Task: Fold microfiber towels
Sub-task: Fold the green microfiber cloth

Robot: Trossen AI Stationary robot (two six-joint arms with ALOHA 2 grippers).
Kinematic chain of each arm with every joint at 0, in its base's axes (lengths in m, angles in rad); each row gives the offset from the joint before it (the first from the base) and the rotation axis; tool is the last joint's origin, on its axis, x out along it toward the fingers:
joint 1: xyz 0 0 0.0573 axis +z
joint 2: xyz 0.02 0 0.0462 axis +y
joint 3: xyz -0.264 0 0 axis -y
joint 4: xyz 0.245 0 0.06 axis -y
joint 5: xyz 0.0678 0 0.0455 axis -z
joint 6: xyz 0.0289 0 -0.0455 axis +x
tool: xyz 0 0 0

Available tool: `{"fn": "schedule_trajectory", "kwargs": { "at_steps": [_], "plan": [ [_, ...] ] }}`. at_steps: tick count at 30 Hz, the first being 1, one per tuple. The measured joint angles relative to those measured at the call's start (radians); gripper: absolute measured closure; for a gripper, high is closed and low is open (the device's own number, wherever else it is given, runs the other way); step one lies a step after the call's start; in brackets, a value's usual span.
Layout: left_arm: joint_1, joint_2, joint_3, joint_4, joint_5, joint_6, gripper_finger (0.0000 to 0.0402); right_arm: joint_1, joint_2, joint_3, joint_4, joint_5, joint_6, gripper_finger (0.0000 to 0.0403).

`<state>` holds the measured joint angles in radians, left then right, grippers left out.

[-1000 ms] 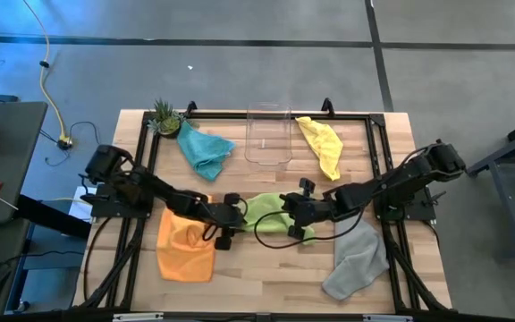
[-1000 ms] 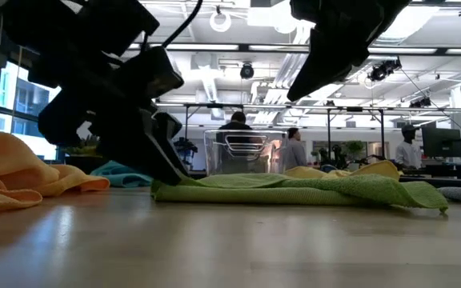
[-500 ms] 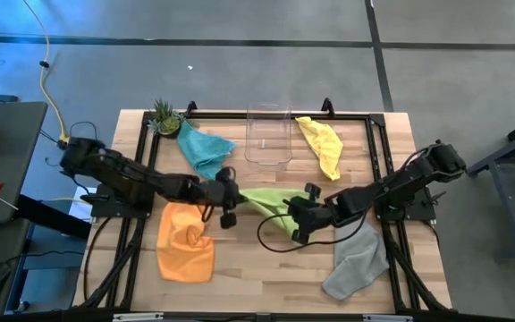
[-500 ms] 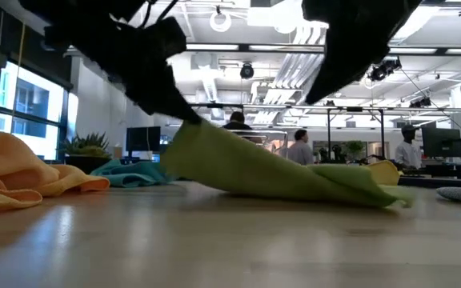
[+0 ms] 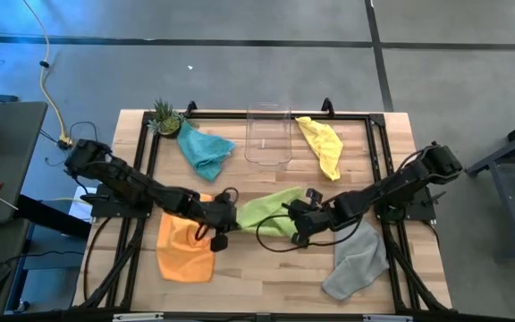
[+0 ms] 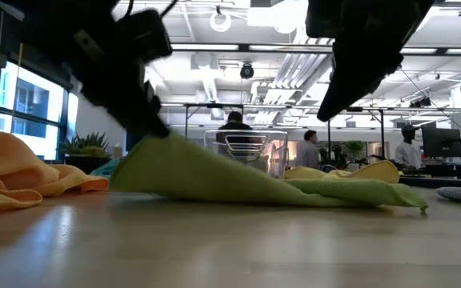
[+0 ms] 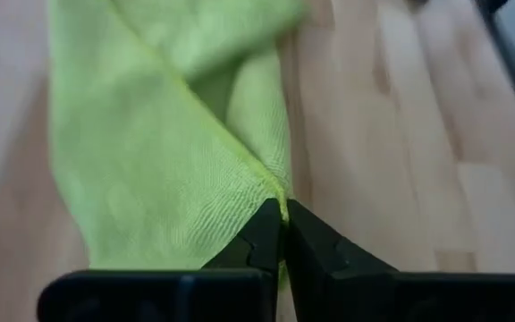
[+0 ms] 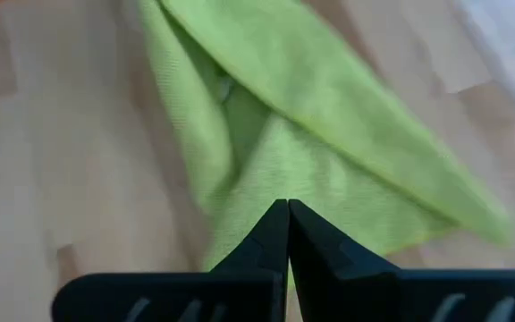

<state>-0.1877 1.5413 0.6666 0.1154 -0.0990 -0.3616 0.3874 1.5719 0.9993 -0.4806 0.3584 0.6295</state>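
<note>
High view: all five towels are seen on the counter (image 5: 266,268) — the lime green towel (image 5: 266,211) at the middle, the orange towel (image 5: 186,246) at the near left, the grey towel (image 5: 356,259) at the near right, the teal towel (image 5: 204,150) and the yellow towel (image 5: 322,145) at the far side, with the clear plastic bin (image 5: 268,134) between those two and a small plant (image 5: 164,116) at the far left corner.
Low view: one end of the lime green towel is shown lifted off the counter and sloping down to the other end, which lies flat; people are seen in the room behind.
Left gripper (image 7: 282,215): the jaws are clenched on a corner of the lime green towel, at its end beside the orange towel — a diagonal fold runs away from the tips.
Right gripper (image 8: 288,207): the jaws are shut and empty above the towel's opposite end, with cloth spread just beyond the tips.
Towel and jaws: the lime green towel is held by the left gripper only, its other end lying on the counter.
Edges and room: bare counter is left along the near edge between the orange and grey towels; the far side is taken up by the bin and two towels.
</note>
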Motion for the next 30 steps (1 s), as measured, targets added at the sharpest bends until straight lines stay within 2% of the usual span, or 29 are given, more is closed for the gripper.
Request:
{"fn": "schedule_trajectory", "kwargs": {
  "at_steps": [5, 10, 13, 19, 21, 26, 30],
  "plan": [
    [-0.018, 0.025, -0.001, 0.002, -0.006, -0.003, 0.0346, 0.000, 0.050, 0.000, 0.027, -0.028, -0.015, 0.0403],
    [-0.015, -0.031, 0.002, -0.011, 0.002, 0.014, 0.0283, 0.000, 0.066, 0.000, 0.043, -0.034, -0.035, 0.0403],
    [-0.020, -0.044, 0.001, -0.050, 0.006, 0.057, 0.0262, 0.000, 0.066, 0.000, 0.043, -0.034, -0.047, 0.0403],
    [-0.080, 0.009, -0.002, -0.096, 0.013, 0.196, 0.0255, -0.001, 0.065, 0.000, 0.058, -0.034, -0.089, 0.0403],
    [-0.088, 0.037, 0.001, -0.037, 0.005, 0.193, 0.0255, -0.001, 0.065, 0.000, 0.062, -0.029, -0.096, 0.0403],
    [-0.084, 0.083, 0.000, 0.008, -0.087, 0.158, 0.0260, -0.001, 0.065, 0.000, 0.071, -0.026, -0.099, 0.0403],
    [-0.080, 0.107, 0.000, 0.021, -0.081, 0.155, 0.0278, -0.001, 0.065, 0.000, 0.079, -0.025, -0.111, 0.0403]
  ]
}}
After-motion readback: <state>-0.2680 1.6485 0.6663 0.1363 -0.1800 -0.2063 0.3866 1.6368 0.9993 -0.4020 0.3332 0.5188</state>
